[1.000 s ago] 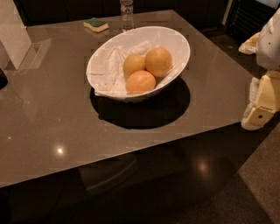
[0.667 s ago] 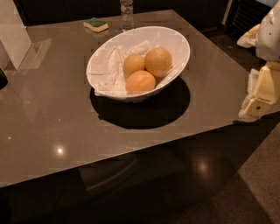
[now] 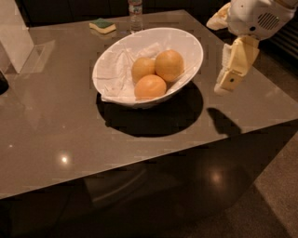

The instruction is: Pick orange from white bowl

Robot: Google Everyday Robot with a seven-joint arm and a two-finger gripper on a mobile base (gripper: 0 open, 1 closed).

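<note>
the orange (image 3: 169,65) lies in the bowl (image 3: 194,42), on the right side of it, touching a smaller yellow fruit (image 3: 143,69) to its left. a peachy fruit (image 3: 150,87) sits in front of both. crumpled white paper (image 3: 115,69) lines the bowl's left half. the bowl stands tilted near the middle of the glossy brown surface (image 3: 56,121). the pincer (image 3: 226,83) hangs in the air to the right of the bowl, apart from its rim, pointing down and leftward, with its shadow (image 3: 222,122) on the surface below. whether the pincer is spread or pressed together i cannot tell; it holds nothing. a sponge (image 3: 102,25) and a bottle (image 3: 135,12) stand at the far edge.
</note>
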